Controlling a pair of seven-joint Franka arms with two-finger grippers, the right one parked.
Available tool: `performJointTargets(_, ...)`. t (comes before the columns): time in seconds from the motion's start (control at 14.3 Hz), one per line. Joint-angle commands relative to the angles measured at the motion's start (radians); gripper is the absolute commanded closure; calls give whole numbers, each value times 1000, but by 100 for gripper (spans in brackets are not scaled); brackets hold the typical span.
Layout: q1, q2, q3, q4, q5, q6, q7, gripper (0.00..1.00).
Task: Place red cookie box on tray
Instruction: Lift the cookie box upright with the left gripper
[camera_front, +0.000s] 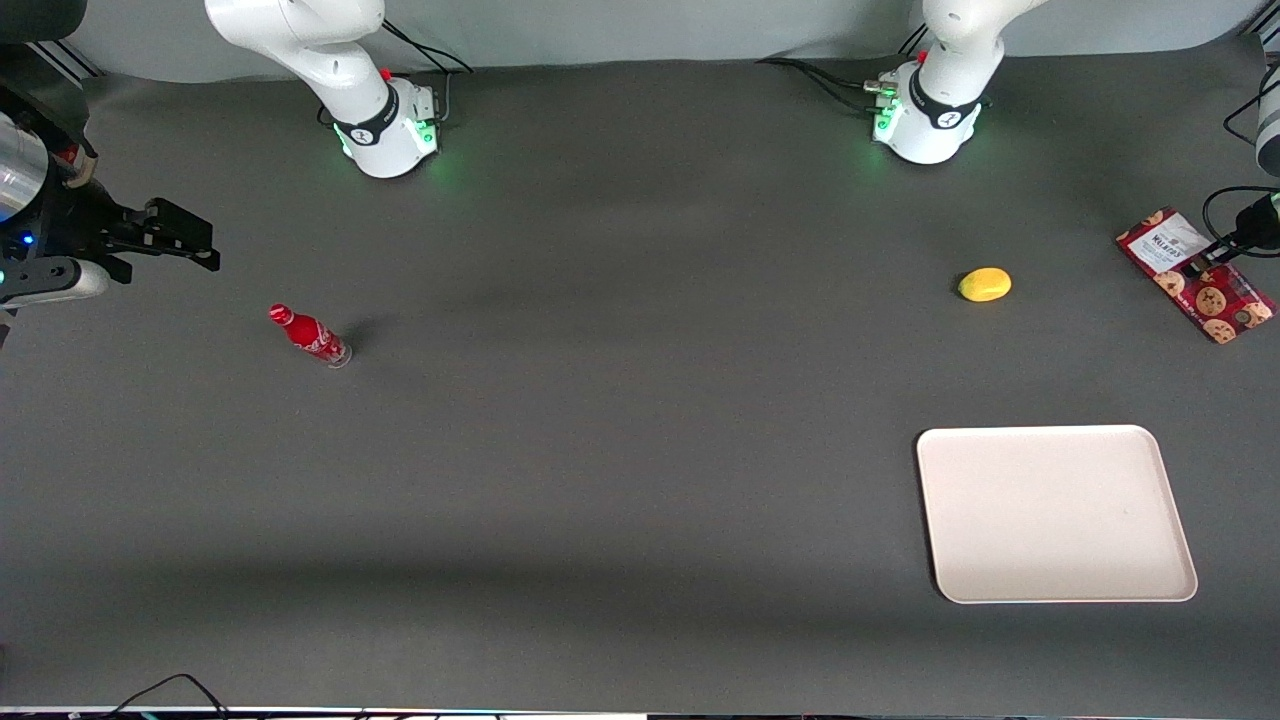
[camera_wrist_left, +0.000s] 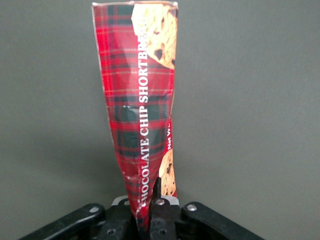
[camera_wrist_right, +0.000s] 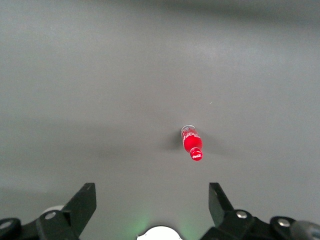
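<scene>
End effector: my left arm's end effector (camera_wrist_left: 150, 212) is closed tight on the red cookie box (camera_wrist_left: 142, 100); in the wrist view the fingers pinch the thin edge about midway along, and the box runs away from the camera along its full length.

Box position: in the front view the red cookie box (camera_front: 1195, 275) sits at the working arm's end of the bench, farther from the front camera than the tray (camera_front: 1055, 512) and well apart from it. I cannot tell whether it is lifted clear or touching the bench.

Grip reasoning: I judge the edge pinch suits a flat, long box, since its broad face would not fit between the fingers. Held near its middle, it may swing or droop.

Tray: cream-white, bare, nearer the front camera than the box. It is much bigger than the box, so the drop needs little precision.

Lemon-like yellow object (camera_front: 985, 284): farther from the front camera than the tray, beside the box toward the parked arm's end. It is off the straight line from box to tray, so I expect no conflict.

Red soda bottle (camera_front: 310, 336): far from the tray, toward the parked arm's end. Irrelevant to this task.

Task stage: box grasped, carry to tray not yet done.

Next need: raise, travel toward the front camera, lower flat, release.
</scene>
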Motion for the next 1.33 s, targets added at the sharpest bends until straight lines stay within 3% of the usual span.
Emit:
performJointTargets(0.0, -8, -110, -5, 26, -7, -64, 24, 100)
performJointTargets(0.21, -9, -230, -56, 140, 27, -275, 10, 100)
performJointTargets(0.49, -11, -253, -160, 517, 249, -740, -265, 100)
performJointTargets(0.7, -11, -254, -229, 720, 277, -979, -361, 100)
performJointTargets(0.84, -28, -254, -246, 767, 279, -1026, -363, 100)
performJointTargets(0.98, -112, -245, -234, 771, 286, -1003, -356, 100)
performJointTargets(1.12, -230, -218, -226, 800, 354, -988, -362, 100)
performJointTargets(1.26, -386, -143, -141, 861, 388, -977, -352, 100)
